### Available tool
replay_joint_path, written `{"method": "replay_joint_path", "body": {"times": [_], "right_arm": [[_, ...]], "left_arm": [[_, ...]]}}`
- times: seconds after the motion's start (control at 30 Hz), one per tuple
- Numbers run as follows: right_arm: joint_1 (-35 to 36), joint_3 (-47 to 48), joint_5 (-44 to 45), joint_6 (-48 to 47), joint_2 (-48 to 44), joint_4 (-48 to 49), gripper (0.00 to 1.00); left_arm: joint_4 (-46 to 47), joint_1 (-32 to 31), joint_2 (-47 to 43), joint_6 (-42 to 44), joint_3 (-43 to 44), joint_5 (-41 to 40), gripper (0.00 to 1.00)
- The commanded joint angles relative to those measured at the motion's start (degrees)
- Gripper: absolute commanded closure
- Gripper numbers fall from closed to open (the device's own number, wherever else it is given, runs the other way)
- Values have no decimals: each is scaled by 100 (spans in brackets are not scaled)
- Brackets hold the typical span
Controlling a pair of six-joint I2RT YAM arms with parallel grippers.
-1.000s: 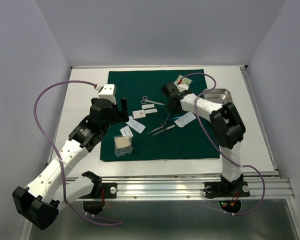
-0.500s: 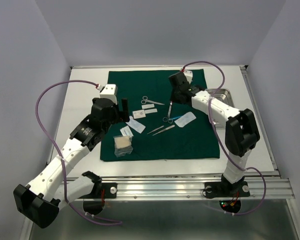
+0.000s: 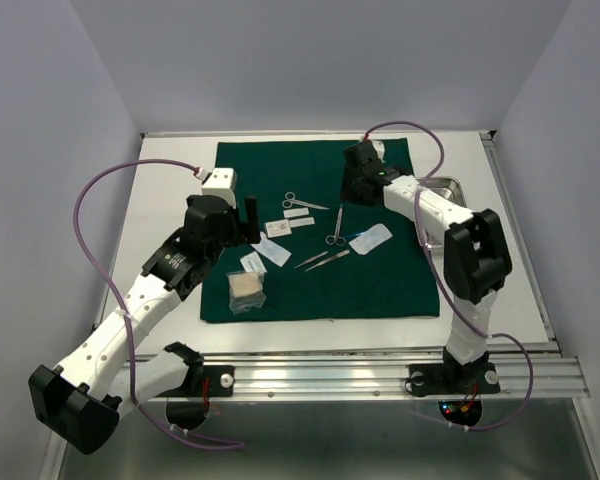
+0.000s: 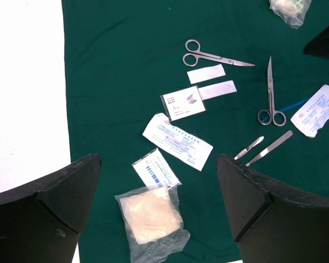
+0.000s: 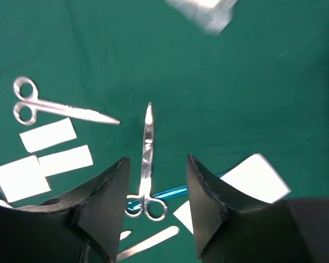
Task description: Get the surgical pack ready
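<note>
The dark green drape (image 3: pixel 385 285) covers the table's middle. On it lie two metal scissors (image 3: pixel 305 204) (image 3: pixel 336 225), forceps (image 3: pixel 322 260), white packets (image 3: pixel 276 250) and a bagged gauze pad (image 3: pixel 246 290). My right gripper (image 3: pixel 356 186) hovers open just above the second scissors (image 5: pixel 147 159), which lie flat on the cloth under its jaws (image 5: pixel 157 161). The steel tray (image 3: pixel 450 184) stands off the drape's right edge, partly hidden by the right arm. My left gripper (image 3: pixel 248 214) hangs wide open and empty over the gauze bag (image 4: pixel 152 216) and a small packet (image 4: pixel 156 170).
A thin blue tool (image 5: pixel 164 193) lies under the scissors' handles, beside a white packet (image 5: pixel 253 181). A blurred plastic bag (image 5: pixel 204 12) sits at the drape's far edge. Bare white table (image 3: pixel 165 200) flanks the cloth on the left.
The right gripper rose, then began to open; the scissors now lie on the cloth. The left arm has hardly moved.
</note>
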Motion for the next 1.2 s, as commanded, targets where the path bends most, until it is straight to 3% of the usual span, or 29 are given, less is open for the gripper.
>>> {"method": "replay_joint_path", "body": {"times": [0.0,0.27,0.83,0.97,1.17], "right_arm": [[237,347,8,170,493,-279,48],[465,452,-62,250,1021,-262,49],[677,549,254,267,1434,-429,68],[677,514,307,311,1338,-455,82],[677,523,368,277,899,-491,94]], "left_arm": [[190,31,-64,45,13,-99,1],[155,31,-38,27,4,-143,1],[128,22,-29,18,22,-196,1],[128,31,-46,18,4,-196,1],[146,31,-90,18,-22,-196,1]]}}
